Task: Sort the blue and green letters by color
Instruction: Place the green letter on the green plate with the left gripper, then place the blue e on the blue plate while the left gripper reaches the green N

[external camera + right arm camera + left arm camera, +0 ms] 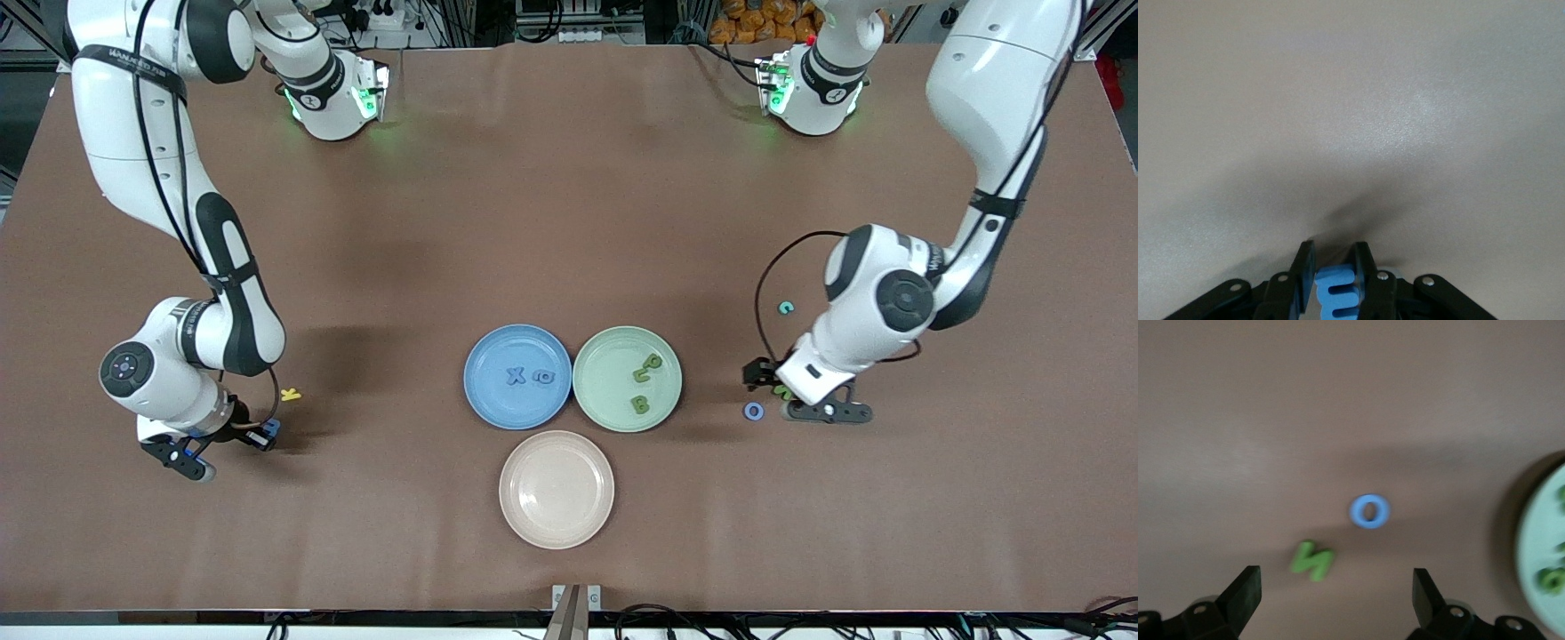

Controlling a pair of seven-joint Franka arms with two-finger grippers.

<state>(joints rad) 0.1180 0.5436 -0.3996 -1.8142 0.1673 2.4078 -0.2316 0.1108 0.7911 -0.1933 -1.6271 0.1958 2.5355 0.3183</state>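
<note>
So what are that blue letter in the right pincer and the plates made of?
The blue letter looks like matte foam or soft plastic: thick, flat-faced, dull. The blue plate, green plate and beige plate look like matte, faintly speckled plastic, possibly wheat-straw composite; I cannot be sure.

Robot lab: two arms (178,222), cabled table (569,222).
</note>
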